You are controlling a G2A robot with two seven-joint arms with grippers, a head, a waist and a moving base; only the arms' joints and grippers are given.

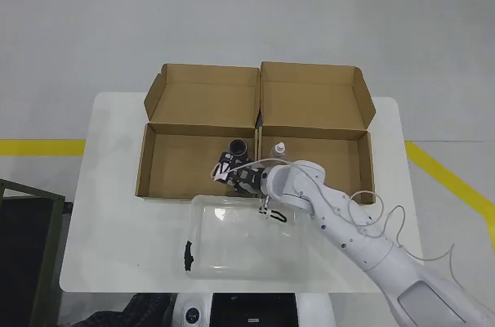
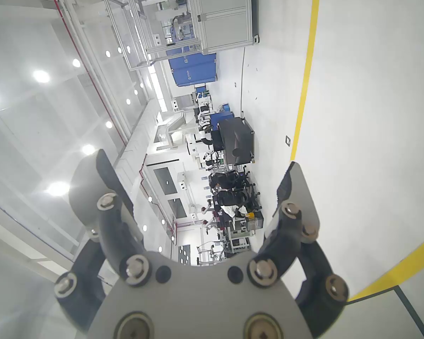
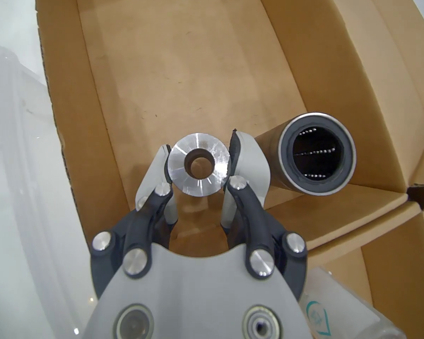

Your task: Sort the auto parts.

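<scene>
My right gripper [image 3: 199,153] is shut on a short silver metal bushing [image 3: 212,178] with a round centre hole, held above the floor of the left cardboard box [image 3: 183,72]. Beside it in that box is a dark cylindrical bearing [image 3: 275,142] with a steel rim and rows of small balls inside its bore. In the top view the right gripper [image 1: 231,173] sits over the box's near right corner, with the bearing [image 1: 236,149] just behind it. My left gripper [image 2: 198,162] is open with nothing between its fingers, pointing out at the room.
The left box [image 1: 174,163] and the right cardboard box [image 1: 329,163] stand side by side, flaps open at the back. A clear bottle with a white cap stands in the right one. A clear plastic bin [image 1: 231,245] sits in front, with a black part [image 1: 187,255] at its left end.
</scene>
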